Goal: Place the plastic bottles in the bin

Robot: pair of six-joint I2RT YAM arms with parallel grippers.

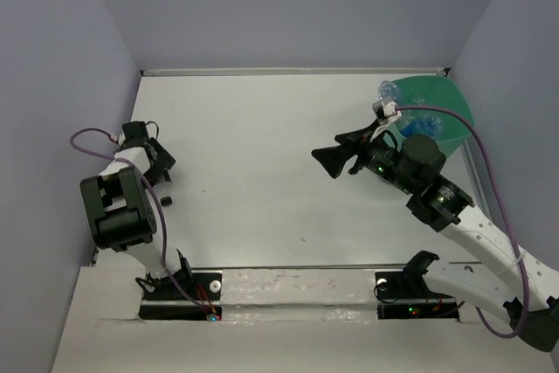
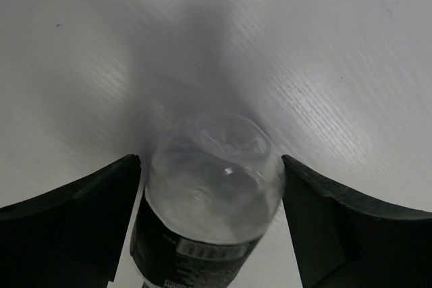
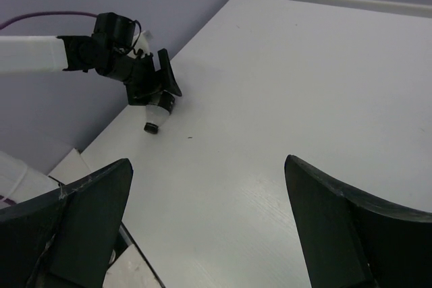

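A clear plastic bottle [image 2: 206, 193] with a dark label lies on the white table, its base pointing away in the left wrist view. My left gripper [image 2: 210, 160] is open and straddles it, a finger close on each side. From the top only the bottle's dark cap end [image 1: 166, 201] shows below the left gripper [image 1: 162, 179]. The right wrist view also shows this bottle [image 3: 159, 107]. The teal bin [image 1: 456, 100] stands at the far right with blue-labelled bottles [image 1: 423, 122] in it. My right gripper [image 1: 336, 160] hangs open and empty left of the bin.
Purple-grey walls close in the table on the left, back and right. The left wall runs close behind the left gripper [image 3: 150, 80]. The right arm's wrist [image 1: 424, 163] sits just in front of the bin. A white ledge [image 1: 288, 281] holding both arm bases borders the near edge.
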